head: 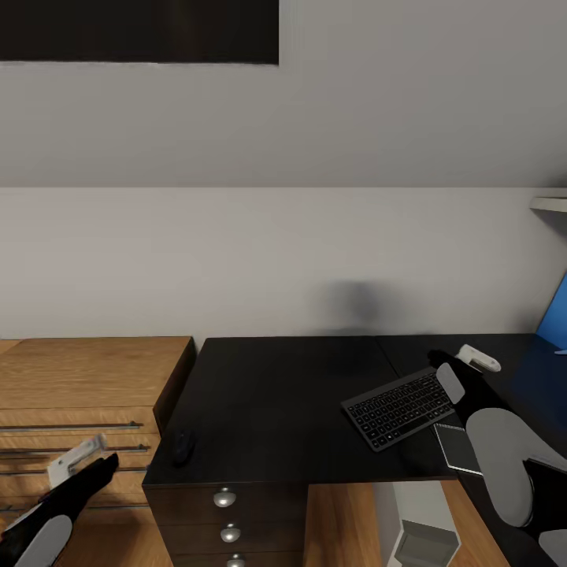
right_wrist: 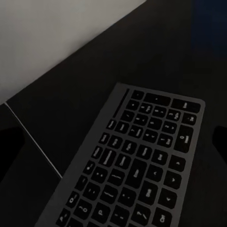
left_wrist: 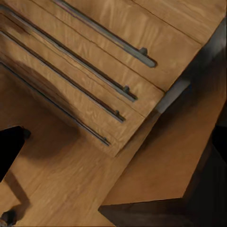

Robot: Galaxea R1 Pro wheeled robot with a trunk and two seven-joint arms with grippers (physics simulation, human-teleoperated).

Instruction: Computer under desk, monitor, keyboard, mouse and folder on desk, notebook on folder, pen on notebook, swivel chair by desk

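Observation:
The glossy black desk (head: 283, 394) fills the middle of the head view. On its right part the slim black keyboard (head: 398, 408) lies at an angle, and the dark notebook (head: 455, 446) lies just in front of it. The small black mouse (head: 183, 446) sits near the desk's front left edge. The grey computer (head: 425, 545) stands on the floor under the desk. My right gripper (head: 441, 364) hovers open over the keyboard's (right_wrist: 137, 165) far end. Beside the wooden drawers my left gripper (head: 106, 465) hangs low and open. The monitor, folder, pen and swivel chair are out of view.
A low light-wood drawer unit (head: 87, 378) with long metal handles (left_wrist: 104, 33) stands against the desk's left side. Desk drawers with round silver knobs (head: 224, 498) face me. A blue panel (head: 555, 315) and a white shelf (head: 551, 203) are at the right.

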